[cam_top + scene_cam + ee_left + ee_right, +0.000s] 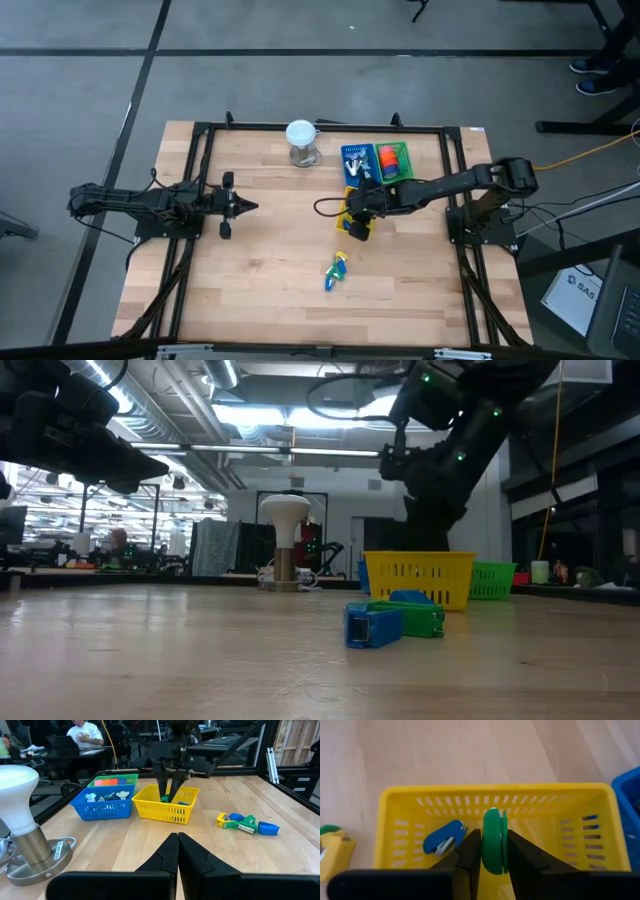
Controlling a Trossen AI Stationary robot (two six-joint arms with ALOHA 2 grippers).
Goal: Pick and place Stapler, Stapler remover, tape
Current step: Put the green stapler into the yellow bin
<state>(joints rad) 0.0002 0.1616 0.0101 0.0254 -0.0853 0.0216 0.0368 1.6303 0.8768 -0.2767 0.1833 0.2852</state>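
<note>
Right gripper: I see my right gripper [492, 851] over the yellow basket [400, 800], its fingers closed on a slim green stapler [493, 840] held upright between them.
Yellow basket: stands right of the bench's [270, 250] middle; a blue stapler [443, 837] lies inside it.
Left gripper: my left gripper [178, 851] hangs over the bench's left side, fingers pressed together, holding nothing.
Loose pile: yellow, green and blue staplers [336, 271] lie together toward the bench's near edge.
Blue basket: [102, 809] just beside the yellow one, grey metal staple removers [106, 796] inside.
Tape: orange and red pieces [393, 158] sit in the green basket [114, 779], toward the far edge.
Lamp: white-topped lamp [302, 140] near the far edge.
</note>
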